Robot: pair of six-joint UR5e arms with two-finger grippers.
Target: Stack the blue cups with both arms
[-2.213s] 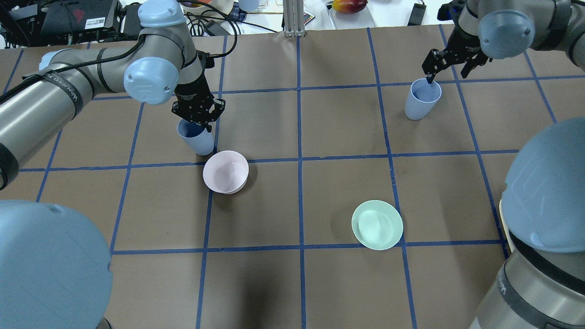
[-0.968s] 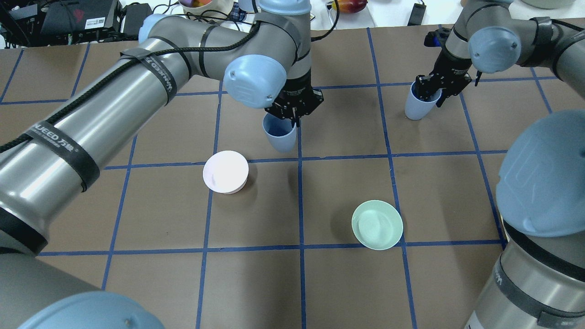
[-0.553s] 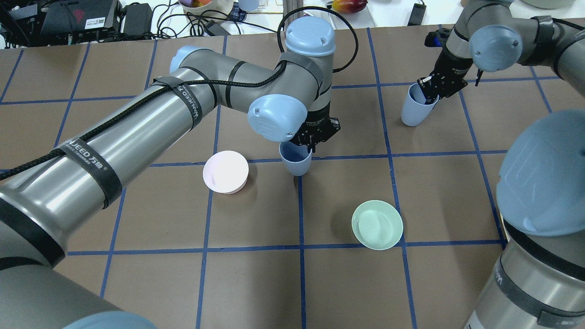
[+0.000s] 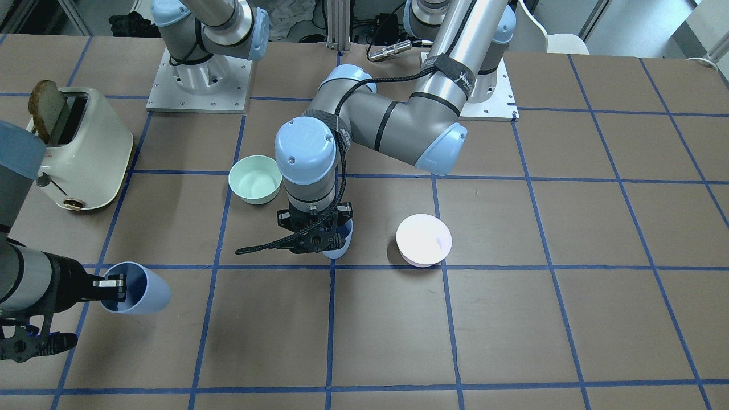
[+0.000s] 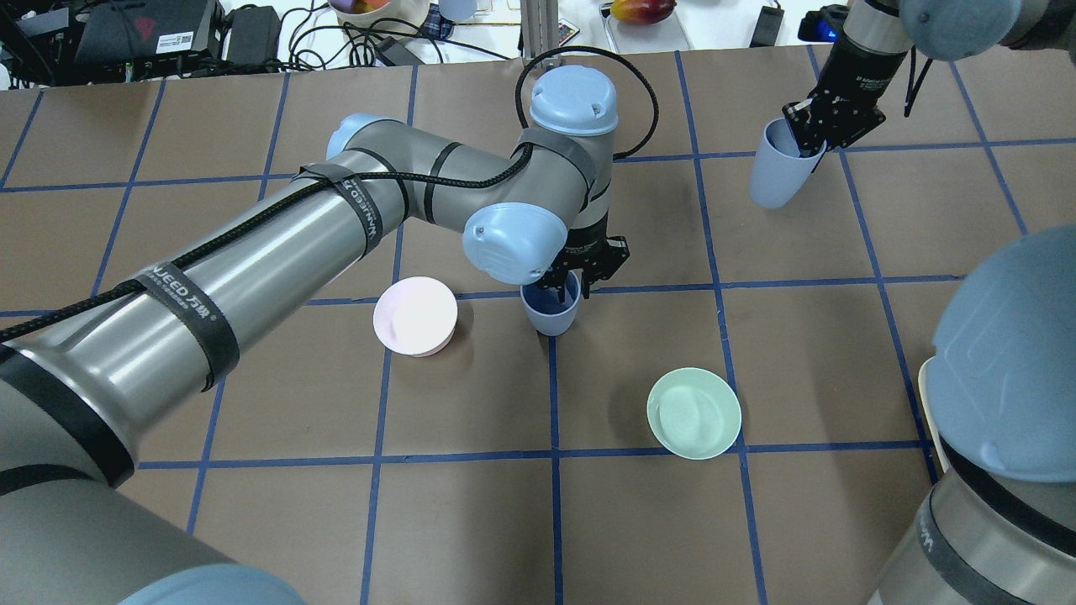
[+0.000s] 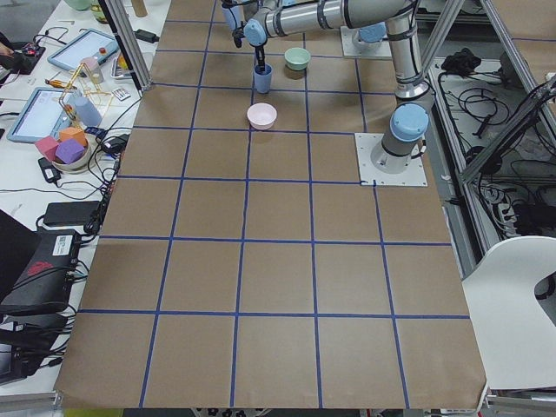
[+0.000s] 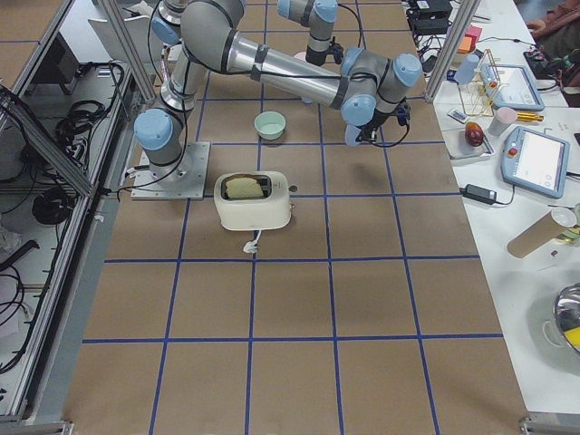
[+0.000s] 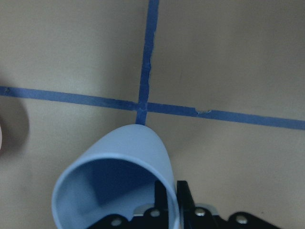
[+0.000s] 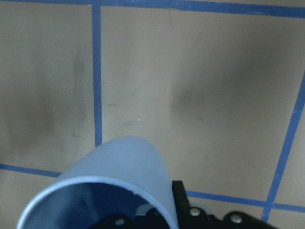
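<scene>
My left gripper (image 5: 574,286) is opening at the rim of one blue cup (image 5: 551,309), standing upright on a tape crossing at the table's middle. The left wrist view shows that cup (image 8: 114,181) with its wall between the opening fingers. In the front view the cup (image 4: 343,244) is half hidden behind the gripper (image 4: 316,240). My right gripper (image 5: 804,143) is shut on the rim of the other blue cup (image 5: 777,172), lifted and tilted at the far right. That cup shows in the right wrist view (image 9: 114,186) and front view (image 4: 139,296).
A pale pink bowl (image 5: 415,317) stands just left of the left cup. A mint-green bowl (image 5: 693,412) stands nearer the robot, right of centre. A cream toaster (image 4: 80,148) sits by the right arm's base. Cables and boxes (image 5: 168,34) lie beyond the far edge.
My left arm has carried its cup from the left to the table's middle and lowered it. My right gripper has shut on the other cup's rim and lifted it, tilted.
</scene>
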